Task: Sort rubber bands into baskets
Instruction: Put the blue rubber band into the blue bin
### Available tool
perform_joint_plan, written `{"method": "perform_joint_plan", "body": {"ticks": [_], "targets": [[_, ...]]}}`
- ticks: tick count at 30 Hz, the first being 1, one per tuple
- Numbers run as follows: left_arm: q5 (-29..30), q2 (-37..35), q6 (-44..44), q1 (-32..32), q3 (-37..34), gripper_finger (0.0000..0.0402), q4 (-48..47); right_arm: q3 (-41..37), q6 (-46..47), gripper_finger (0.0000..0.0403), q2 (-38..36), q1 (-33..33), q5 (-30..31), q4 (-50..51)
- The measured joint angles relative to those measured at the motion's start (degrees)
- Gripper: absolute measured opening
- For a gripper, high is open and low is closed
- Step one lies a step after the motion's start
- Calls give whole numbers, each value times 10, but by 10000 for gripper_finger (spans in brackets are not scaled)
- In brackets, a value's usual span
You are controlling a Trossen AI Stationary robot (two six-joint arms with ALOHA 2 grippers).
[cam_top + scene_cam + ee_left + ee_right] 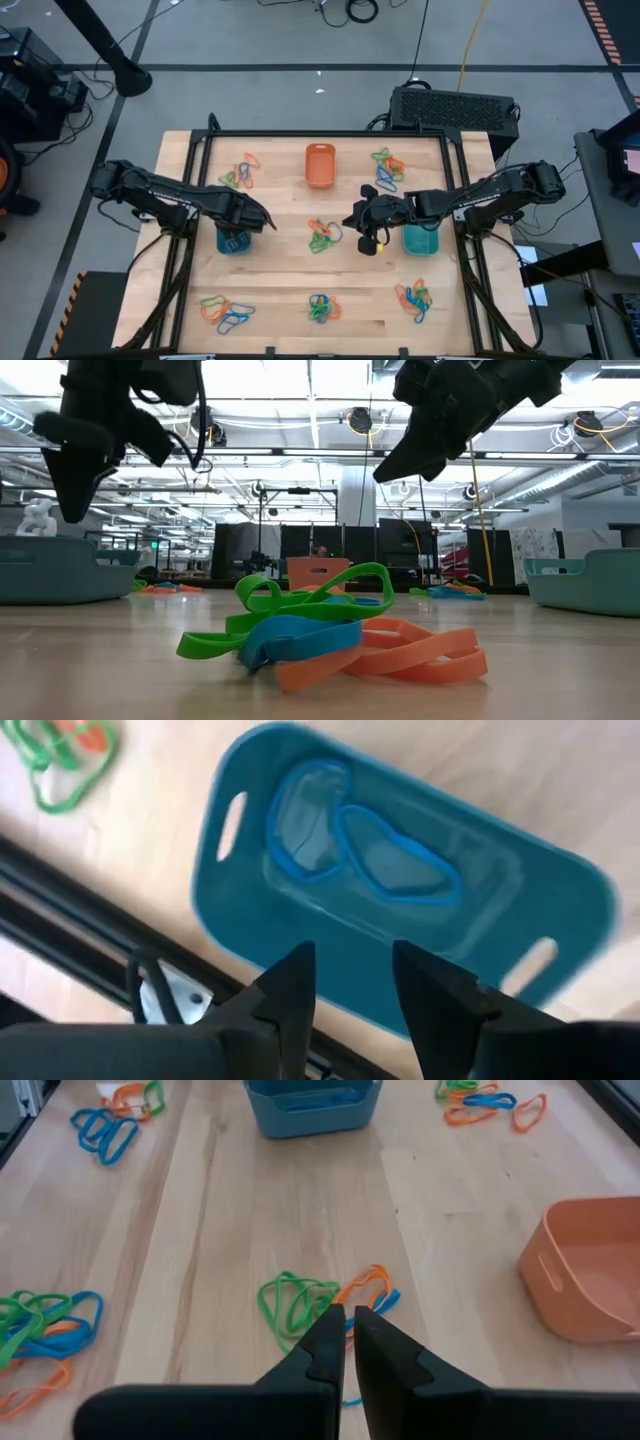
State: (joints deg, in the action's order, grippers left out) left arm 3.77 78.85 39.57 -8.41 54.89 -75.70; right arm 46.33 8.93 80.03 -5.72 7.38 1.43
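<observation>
Over the blue basket point(400, 910) at the table's left side I have the left gripper point(350, 982) hanging with its fingers parted and nothing between them; two blue rubber bands point(365, 855) lie inside that basket. Near the table's middle I see the right gripper point(348, 1342) poised above a mixed clump of green, orange and blue bands point(320, 1302), its fingers drawn nearly together, gripping nothing that I can make out; the teal-green basket point(421, 239) sits just beside it, and the orange basket point(319, 165) stands toward the far edge; further clumps of bands point(225, 311) lie scattered around the table point(280, 270).
</observation>
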Motion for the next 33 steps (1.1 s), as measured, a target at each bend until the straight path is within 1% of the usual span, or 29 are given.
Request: {"method": "perform_joint_plan", "body": {"ticks": [2,5,9,12,15,19,25,30,33], "targets": [[-3,0,-11,-16,5,144,11,0,4,18,0,0,0,0],[-7,-9,-11,-48,9,144,52,0,5,18,0,0,0,-1],[-43,-25,-11,-99,10,144,159,0,5,18,0,0,0,-11],[-53,-33,-11,-139,10,144,245,0,4,18,0,0,0,-21],[-66,-34,-2,-175,10,144,295,0,-2,18,0,0,0,-36],[-95,-34,57,-215,10,144,342,0,6,18,0,0,0,-35],[-98,-24,182,-268,10,144,395,0,45,18,0,-3,-1,-50],[-108,23,251,-310,10,144,440,0,54,18,0,-25,-2,-77],[-129,62,297,-331,10,144,461,0,54,18,0,-43,-3,-97]]}}
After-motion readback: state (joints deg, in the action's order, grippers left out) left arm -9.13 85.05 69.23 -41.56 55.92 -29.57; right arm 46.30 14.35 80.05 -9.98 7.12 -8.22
